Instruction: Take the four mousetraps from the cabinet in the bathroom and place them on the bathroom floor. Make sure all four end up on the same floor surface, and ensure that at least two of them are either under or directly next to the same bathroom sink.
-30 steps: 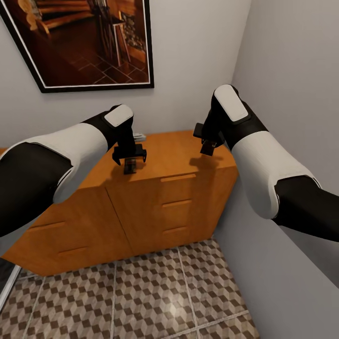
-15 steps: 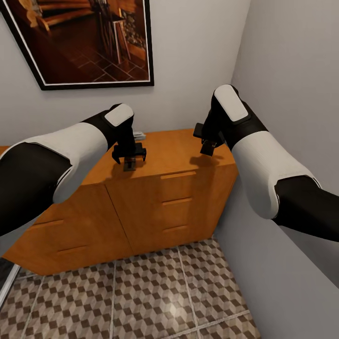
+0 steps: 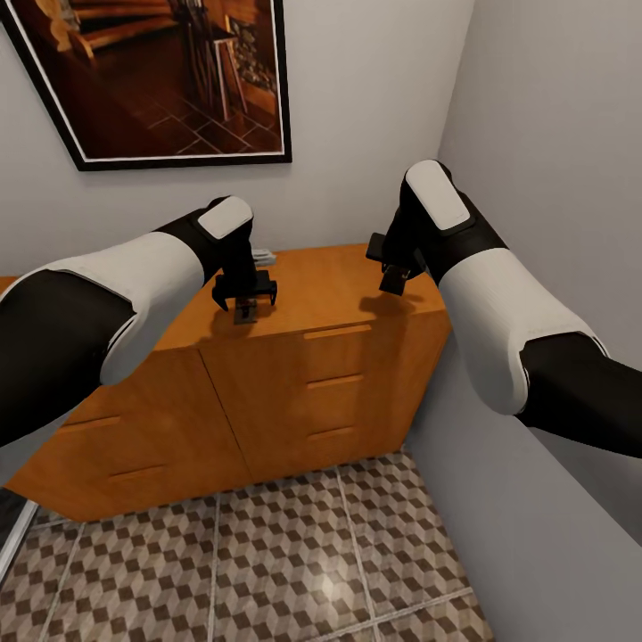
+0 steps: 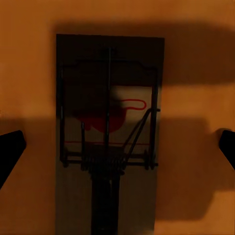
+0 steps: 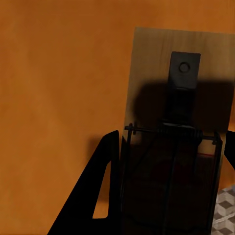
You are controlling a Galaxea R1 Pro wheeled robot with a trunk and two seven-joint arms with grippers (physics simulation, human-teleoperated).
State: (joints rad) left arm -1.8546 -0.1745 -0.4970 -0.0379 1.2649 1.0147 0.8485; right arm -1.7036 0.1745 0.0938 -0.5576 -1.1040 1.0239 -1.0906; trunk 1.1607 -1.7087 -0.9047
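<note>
Left gripper (image 3: 246, 310) hangs over cabinet (image 3: 339, 294) top, jaws spread wide, holding nothing. In L wrist view a mousetrap (image 4: 108, 132) lies flat directly beneath it, centred btwn the two fingertips, long axis running crosswise to the closing line, so the fingers would close across its short width. Judged: straight descent suits. Right gripper (image 3: 392, 278) holds a second trap (image 5: 174, 137) at one long edge; far finger is barely in view. Bathroom floor (image 3: 267, 562) below, no traps on it.

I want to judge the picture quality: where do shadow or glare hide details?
Left wrist view: the claw's shadow darkens the mousetrap, though its red mark stays readable. Right wrist view: shadow covers another mousetrap's wire half. Head view: a glare spot on the floor tiles.
</note>
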